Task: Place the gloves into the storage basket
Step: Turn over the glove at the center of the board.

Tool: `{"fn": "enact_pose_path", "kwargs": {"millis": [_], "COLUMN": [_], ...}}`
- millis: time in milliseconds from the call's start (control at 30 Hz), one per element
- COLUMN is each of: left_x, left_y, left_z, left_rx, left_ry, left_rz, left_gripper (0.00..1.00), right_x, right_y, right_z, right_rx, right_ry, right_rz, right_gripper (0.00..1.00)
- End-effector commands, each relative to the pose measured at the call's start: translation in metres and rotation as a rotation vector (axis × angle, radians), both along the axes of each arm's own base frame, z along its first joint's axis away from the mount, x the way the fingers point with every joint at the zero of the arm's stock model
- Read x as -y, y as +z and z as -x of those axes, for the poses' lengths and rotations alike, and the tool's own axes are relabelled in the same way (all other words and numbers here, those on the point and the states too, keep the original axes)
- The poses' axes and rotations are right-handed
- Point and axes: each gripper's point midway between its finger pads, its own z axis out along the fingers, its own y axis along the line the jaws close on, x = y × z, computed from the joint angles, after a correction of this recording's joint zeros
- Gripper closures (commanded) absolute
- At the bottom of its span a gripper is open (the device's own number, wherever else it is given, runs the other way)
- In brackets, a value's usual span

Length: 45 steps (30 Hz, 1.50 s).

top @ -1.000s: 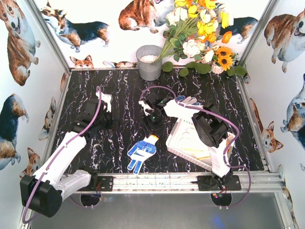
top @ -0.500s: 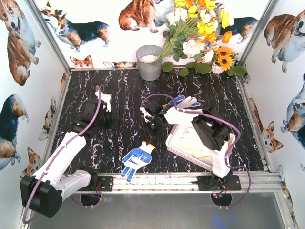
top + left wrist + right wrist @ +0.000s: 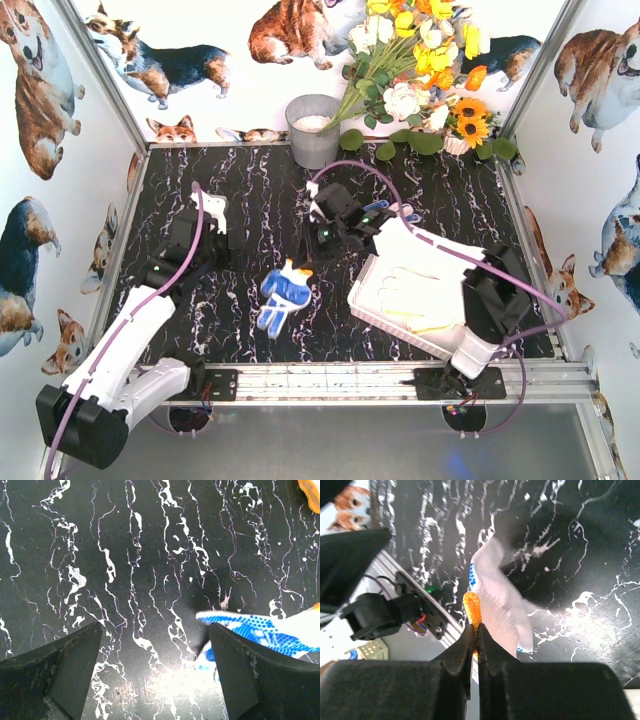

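Glove [image 3: 497, 615] cuff grip, right wrist view

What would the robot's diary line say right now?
right fingers: shut on blue-dotted glove, at orange cuff | left fingers: open, empty | basket: other gloves inside

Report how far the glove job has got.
Done: several white and yellow knit gloves lie in the white slotted plastic basket. In hand: the right tool is shut on the orange cuff of a blue-dotted white knit glove. Left: that glove, plus a blue-and-white one by the basket's far corner. The left tool is open and holds nothing.
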Motion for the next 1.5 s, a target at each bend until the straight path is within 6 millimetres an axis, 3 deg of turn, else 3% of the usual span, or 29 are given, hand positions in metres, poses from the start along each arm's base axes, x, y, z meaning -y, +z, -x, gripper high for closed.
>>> {"fn": "enact_pose_path", "kwargs": {"millis": [0,300,433,567,867,1200,1300,1467], "left_x": [-0.008,-0.009,-0.011,-0.013,-0.019,-0.032,-0.034,-0.034], "left_y": [0.011,0.021,0.025,0.027,0.035,0.045,0.047,0.047], "left_z": [-0.002,-0.001,0.000,0.000,0.001,0.003,0.003,0.003], "left_rx": [0.059,0.101,0.118,0.126,0.158,0.204,0.213,0.213], "left_ry": [0.032,0.034,0.044,0.053,0.082,0.147,0.156,0.160], "left_rz": [0.001,0.012,0.013,0.011,0.004,-0.011,-0.015,-0.016], "left_gripper": [0.17,0.18,0.17,0.17,0.18,0.17,0.17,0.17], "right_x": [-0.006,0.031,0.052,0.060,0.041,-0.014,-0.012,0.017], "right_y": [0.073,0.106,0.116,0.119,0.158,0.149,0.140,0.135], "right_z": [-0.018,-0.014,-0.015,-0.016,-0.034,-0.041,-0.044,-0.061], "right_rx": [0.143,0.224,0.241,0.270,0.338,0.360,0.405,0.519], "right_ry": [-0.090,-0.253,-0.376,-0.433,-0.451,-0.445,-0.412,-0.417], "right_rz": [-0.138,-0.151,-0.164,-0.176,-0.255,-0.340,-0.276,-0.152], "right_gripper": [1.00,1.00,1.00,1.00,1.00,1.00,1.00,1.00]}}
